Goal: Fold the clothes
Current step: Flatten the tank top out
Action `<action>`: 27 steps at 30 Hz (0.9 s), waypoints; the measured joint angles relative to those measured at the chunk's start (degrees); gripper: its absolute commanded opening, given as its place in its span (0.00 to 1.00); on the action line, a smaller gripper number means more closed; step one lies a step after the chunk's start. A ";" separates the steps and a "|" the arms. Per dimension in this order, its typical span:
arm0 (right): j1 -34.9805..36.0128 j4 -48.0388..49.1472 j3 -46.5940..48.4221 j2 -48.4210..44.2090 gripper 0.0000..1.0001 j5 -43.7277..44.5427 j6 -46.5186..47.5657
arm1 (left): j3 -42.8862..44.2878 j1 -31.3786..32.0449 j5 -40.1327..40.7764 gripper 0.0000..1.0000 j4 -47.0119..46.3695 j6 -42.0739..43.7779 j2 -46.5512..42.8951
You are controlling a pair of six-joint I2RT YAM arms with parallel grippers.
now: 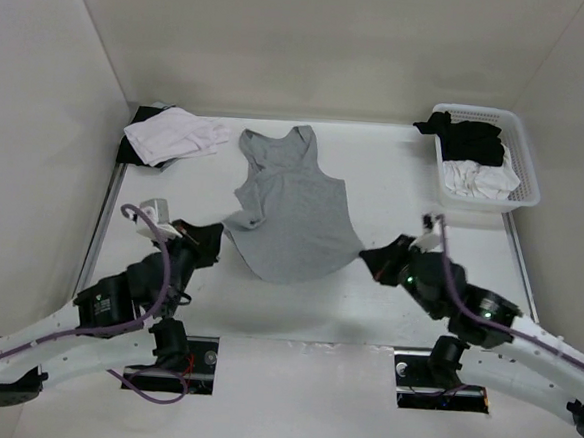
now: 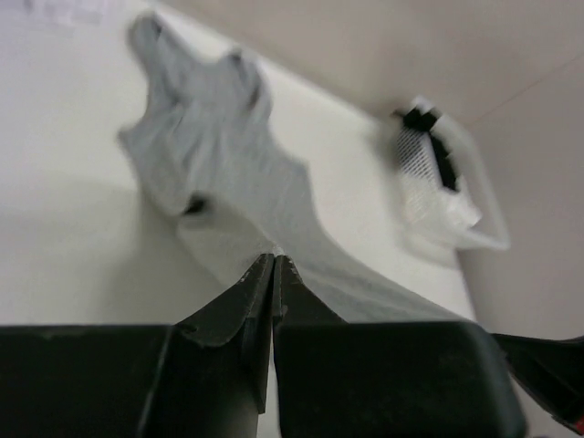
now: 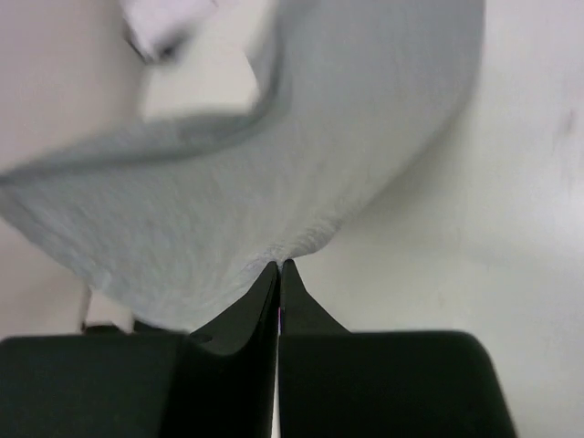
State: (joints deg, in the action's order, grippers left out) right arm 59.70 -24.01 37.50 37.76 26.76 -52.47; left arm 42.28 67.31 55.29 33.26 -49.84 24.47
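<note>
Starting the fold, left gripper [image 1: 216, 238] and right gripper [image 1: 368, 254] each pinch shut on a tank top [image 1: 293, 204] hem corner at their tips, and the next move likely needs an even lift forward.

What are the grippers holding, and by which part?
Both hold the grey tank top by its bottom hem: left gripper one corner, right gripper the other.

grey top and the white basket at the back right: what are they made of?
Grey tank top: looks like soft knit fabric with a matte finish; it wrinkles and lies limp. Basket: probably moulded white plastic with a slight sheen; the walls are stiff with open slots. Looks alone leave both uncertain.
</note>
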 measured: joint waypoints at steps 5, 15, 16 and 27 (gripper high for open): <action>-1.42 -0.42 23.04 -0.70 0.00 7.28 15.23 | 10.16 -0.57 0.81 0.00 -22.36 19.52 5.70; 9.42 8.46 58.31 5.29 0.00 17.73 42.42 | 36.22 1.51 -5.66 0.00 -56.37 50.66 25.38; 10.54 9.73 59.91 5.95 0.00 18.16 44.46 | 38.53 1.11 -6.27 0.00 -58.29 52.98 26.99; -19.87 13.84 62.53 25.51 0.00 3.76 47.19 | 37.20 -30.71 -18.86 0.00 -52.00 37.57 41.62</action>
State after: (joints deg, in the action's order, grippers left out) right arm 39.83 -10.17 100.03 63.26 30.52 -5.28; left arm 79.48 36.60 36.42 -18.74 -12.27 66.08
